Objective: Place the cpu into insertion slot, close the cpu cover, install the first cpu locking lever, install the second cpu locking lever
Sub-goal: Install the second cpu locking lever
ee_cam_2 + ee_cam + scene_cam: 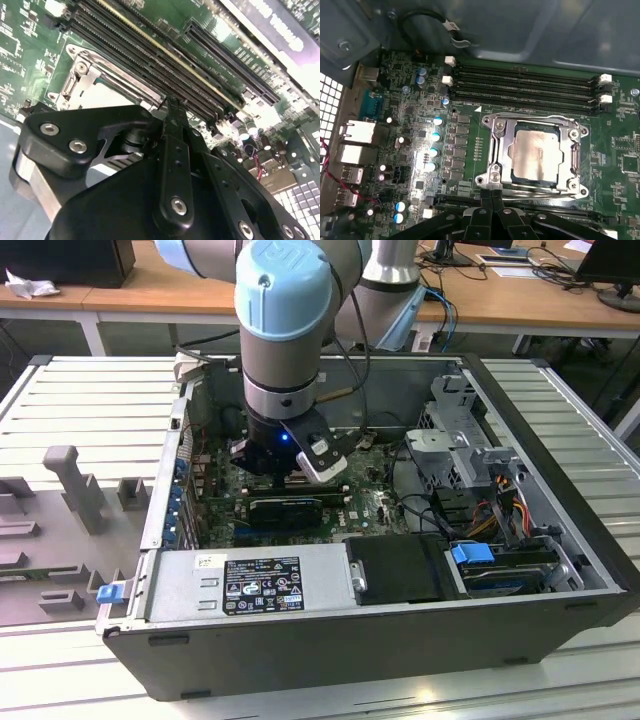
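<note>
Cpu (536, 152) seated under closed cpu cover (497, 150); jaws pressed together, empty, just beside it

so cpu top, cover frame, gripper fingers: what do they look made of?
The cpu: bare metal top, brushed silver-grey, soft glare across it. The cpu cover: likely stamped steel, bright and mirror-like along its edges. The gripper: fingers matte black with silver screw heads, either anodised metal or hard plastic; the look leaves that open.
</note>
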Robot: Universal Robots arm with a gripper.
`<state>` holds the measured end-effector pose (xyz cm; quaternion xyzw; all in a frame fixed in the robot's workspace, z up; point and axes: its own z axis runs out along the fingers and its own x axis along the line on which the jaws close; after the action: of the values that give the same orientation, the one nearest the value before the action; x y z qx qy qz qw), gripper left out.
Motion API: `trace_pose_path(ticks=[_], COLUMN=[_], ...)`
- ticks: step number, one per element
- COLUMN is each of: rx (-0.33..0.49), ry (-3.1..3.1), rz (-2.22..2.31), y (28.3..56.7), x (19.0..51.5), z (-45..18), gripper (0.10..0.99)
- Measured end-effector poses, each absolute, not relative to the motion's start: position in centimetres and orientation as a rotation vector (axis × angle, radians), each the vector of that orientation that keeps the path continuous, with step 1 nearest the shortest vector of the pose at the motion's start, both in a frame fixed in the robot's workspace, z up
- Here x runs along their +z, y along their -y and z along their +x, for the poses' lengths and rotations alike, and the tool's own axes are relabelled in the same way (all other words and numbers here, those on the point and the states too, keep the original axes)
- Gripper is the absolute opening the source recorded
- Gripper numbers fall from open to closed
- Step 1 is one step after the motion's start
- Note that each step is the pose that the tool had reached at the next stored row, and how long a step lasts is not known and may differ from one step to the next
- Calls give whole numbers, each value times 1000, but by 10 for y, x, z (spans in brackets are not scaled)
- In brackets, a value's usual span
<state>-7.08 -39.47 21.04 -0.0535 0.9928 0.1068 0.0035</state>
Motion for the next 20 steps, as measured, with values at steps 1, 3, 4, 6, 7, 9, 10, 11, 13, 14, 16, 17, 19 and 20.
trace_pose_path(ticks=[1, 3, 4, 6, 7, 9, 10, 11, 13, 14, 16, 17, 19, 20], rx=[349, 375, 384, 400, 408, 426, 433, 437, 451, 458, 479, 486, 501, 506], ry=[-3110, -3106, -3105, -3102, -3101, -3098, -3097, -3096, -3094, -3092, -3088, -3087, -3084, -3083], rz=[-169, -172, -173, -175, -176, -178, -179, -181, -183, -184, -184, -185, -186, -187], y=[395, 396, 397, 399, 399, 401, 401, 402, 402, 402, 402, 402, 402, 402], x=[209, 207, 206, 205, 204, 203, 202, 201, 199, 199, 198, 198, 196, 196], z=[-71, -71, -71, -72, -72, -72, -73, -73, -74, -74, -75, -75, -76, -77], gripper=[106, 106, 106, 106, 106, 106, 106, 106, 106, 106, 106, 106, 106, 106])
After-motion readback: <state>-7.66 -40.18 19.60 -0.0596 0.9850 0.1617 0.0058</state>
